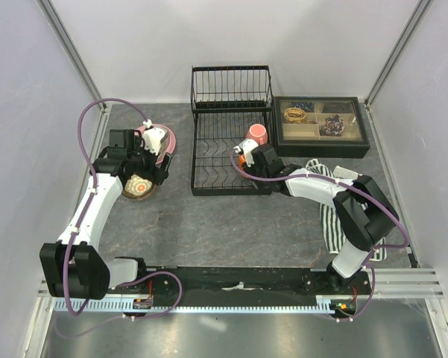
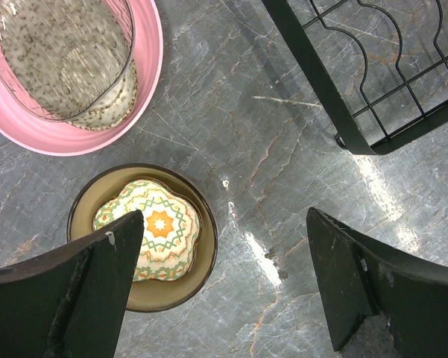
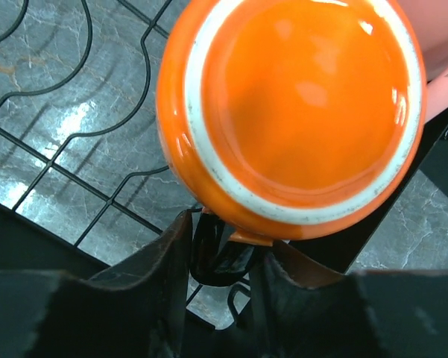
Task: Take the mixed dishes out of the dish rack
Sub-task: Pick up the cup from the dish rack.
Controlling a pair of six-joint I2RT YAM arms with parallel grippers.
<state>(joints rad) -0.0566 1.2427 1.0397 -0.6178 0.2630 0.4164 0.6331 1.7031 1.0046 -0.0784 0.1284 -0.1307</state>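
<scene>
Right pincer (image 3: 227, 233): low over the flat basket of the dish rack (image 3: 86, 45), jaws drawn narrow on either side of the orange mug's handle; it is unclear whether they actually clamp it.
Orange mug (image 3: 291, 112): base turned to the wrist camera, directly ahead of the right pincer's fingertips, over the basket wires near the right rim.
Pink mug (image 1: 257, 134): in the same basket, just beyond the orange mug.
Left pincer (image 2: 224, 287): released, jaws spread wide, grasping nothing, above the tabletop (image 2: 268, 186) left of the rack.
Brown bowl (image 2: 164, 231): upright on the tabletop beneath the left pincer, one finger overlapping its rim in the wrist view.
Pink plate (image 2: 145, 82): on the tabletop beyond the brown bowl, carrying the grey speckled plate (image 2: 115, 110) and a clear glass dish (image 2: 60, 45).
</scene>
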